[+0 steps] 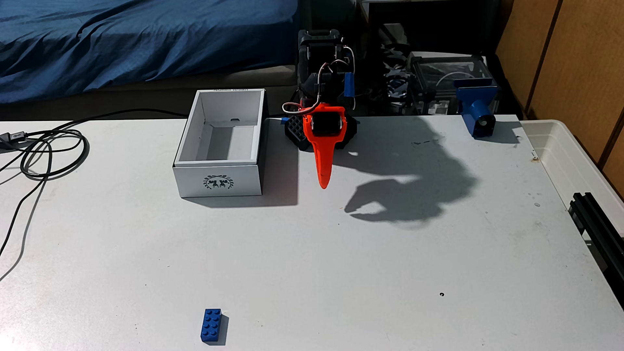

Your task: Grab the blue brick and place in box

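The blue brick [212, 325] lies flat, studs up, near the table's front edge at lower left of the fixed view. The box [217, 175], white cardboard with a wreath emblem on its near short side, stands open-topped at the back of the table, and nothing shows inside it. Just right of the box, my gripper [324, 184] hangs from the black arm, its orange finger pointing down at the table. Its jaws look shut with nothing in them, and its shadow shows the tips meeting. The brick lies far in front of the gripper and to its left.
Looped dark cables [50, 152] lie on the table's left side. A blue cylinder-fronted device [477, 108] sits at the back right corner. A translucent plastic tub [567, 152] and a black rail [597, 229] border the right edge. A blue bedcover fills the back left.
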